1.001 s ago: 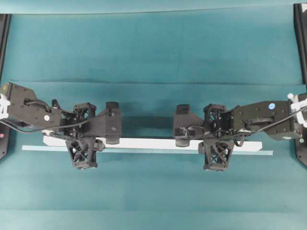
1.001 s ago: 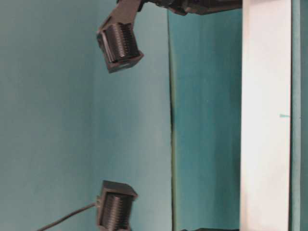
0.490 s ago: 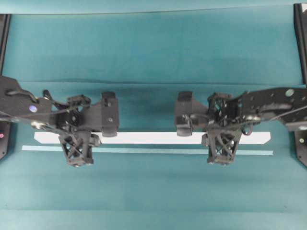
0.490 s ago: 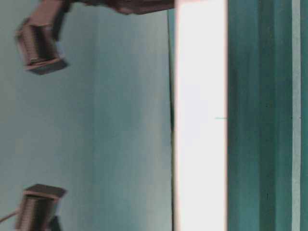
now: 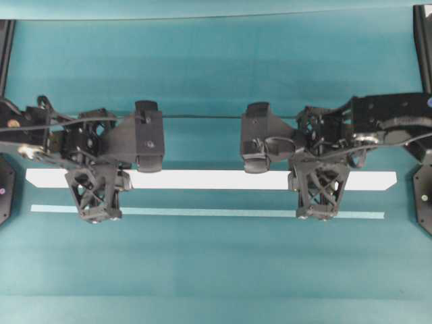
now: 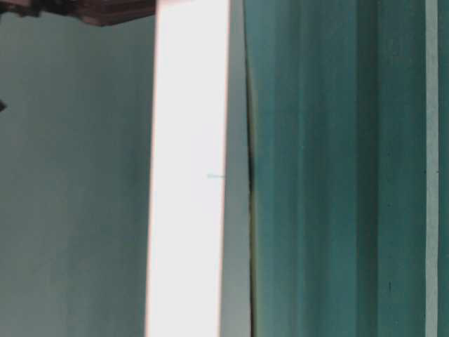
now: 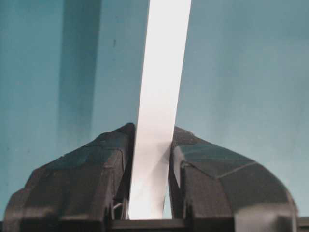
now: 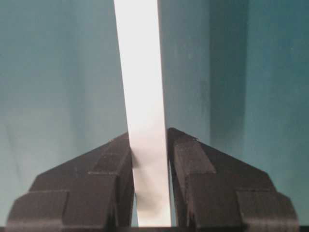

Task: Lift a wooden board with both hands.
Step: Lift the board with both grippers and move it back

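- The overhead view looks straight down on the teal counter (image 5: 216, 81) from well above, taking in both arms; the wooden board (image 5: 209, 179) runs from 9 to 3 o'clock.
- The table-level view sits close and turned on its side, so that board (image 6: 189, 175) runs 12 to 6 o'clock.
- Each wrist view looks out very near along its own gripper, left gripper (image 7: 150, 159) and right gripper (image 8: 148, 154), with the board leading toward 12 o'clock.

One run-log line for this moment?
wooden board: off table, level | left gripper: shut on board | right gripper: shut on board | tape strip: on table
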